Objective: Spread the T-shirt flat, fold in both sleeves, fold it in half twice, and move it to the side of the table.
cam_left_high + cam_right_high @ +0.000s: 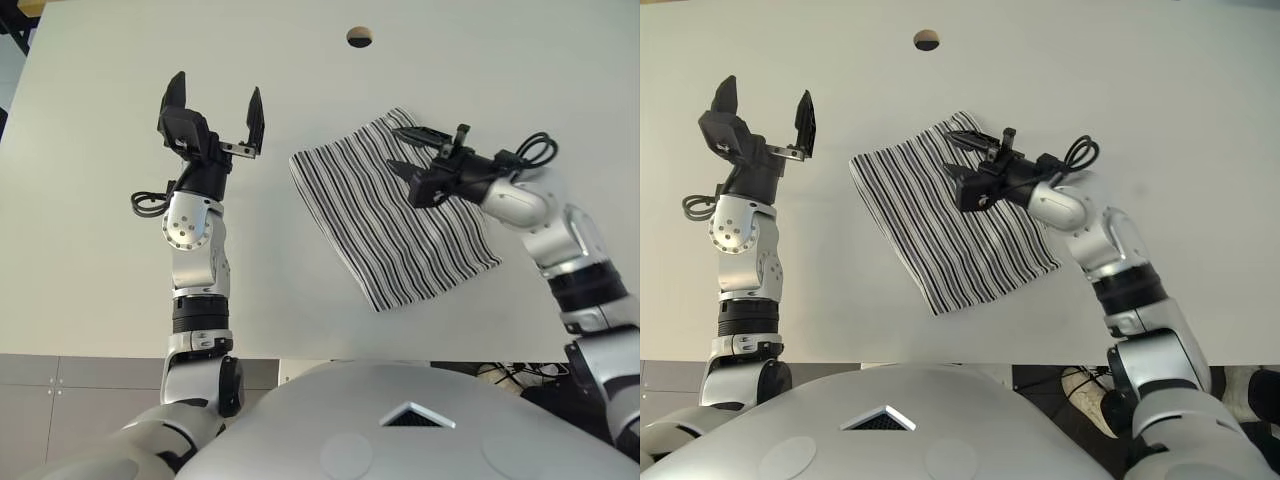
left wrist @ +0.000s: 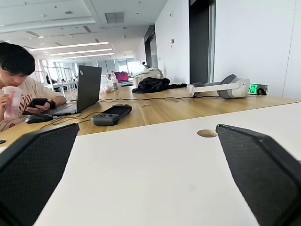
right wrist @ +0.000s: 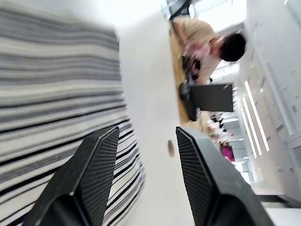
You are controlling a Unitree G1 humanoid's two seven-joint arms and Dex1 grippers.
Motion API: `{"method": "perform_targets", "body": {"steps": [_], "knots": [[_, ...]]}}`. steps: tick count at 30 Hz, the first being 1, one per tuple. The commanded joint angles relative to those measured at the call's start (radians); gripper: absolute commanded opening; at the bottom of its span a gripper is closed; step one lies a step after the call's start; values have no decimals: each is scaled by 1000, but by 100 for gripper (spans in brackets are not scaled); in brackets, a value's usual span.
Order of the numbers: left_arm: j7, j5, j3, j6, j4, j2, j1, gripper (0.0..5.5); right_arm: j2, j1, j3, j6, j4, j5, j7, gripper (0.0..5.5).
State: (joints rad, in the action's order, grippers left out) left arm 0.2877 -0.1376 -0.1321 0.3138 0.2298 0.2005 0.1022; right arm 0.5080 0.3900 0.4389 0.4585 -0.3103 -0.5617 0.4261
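Black-and-white striped T-shirt (image 1: 390,215), folded rectangular, lies on smooth table (image 1: 100,250).

The T-shirt (image 1: 390,215) is lying on the table (image 1: 100,250), right of centre. The right gripper (image 1: 397,148) is hanging over its far part, the left gripper (image 1: 217,92) is hanging well apart to its left, and a hole (image 1: 359,37) is sitting behind it.

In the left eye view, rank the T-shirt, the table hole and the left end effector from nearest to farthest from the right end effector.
1. T-shirt, directly under the right end effector.
2. Table hole, beyond it, near the far edge.
3. Left end effector, across on the robot's left.
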Motion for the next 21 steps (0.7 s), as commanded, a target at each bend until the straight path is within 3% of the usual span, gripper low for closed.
{"method": "perform_targets", "body": {"steps": [1,6,12,16,21], "knots": [[3,0,21,9,37,-22,40,548,-126,223,150,-1,-521,-202,-198,224],[13,2,33,16,59,-31,54,548,-208,313,168,-38,-816,-194,-267,224],[17,10,50,19,56,-29,42,548,-126,265,7,-7,-908,-6,-272,224],[20,27,58,19,71,-17,48,548,-93,117,-21,92,-650,71,-241,224],[30,38,69,21,77,-7,59,548,-47,-69,-33,-11,-231,72,-187,224]]}}
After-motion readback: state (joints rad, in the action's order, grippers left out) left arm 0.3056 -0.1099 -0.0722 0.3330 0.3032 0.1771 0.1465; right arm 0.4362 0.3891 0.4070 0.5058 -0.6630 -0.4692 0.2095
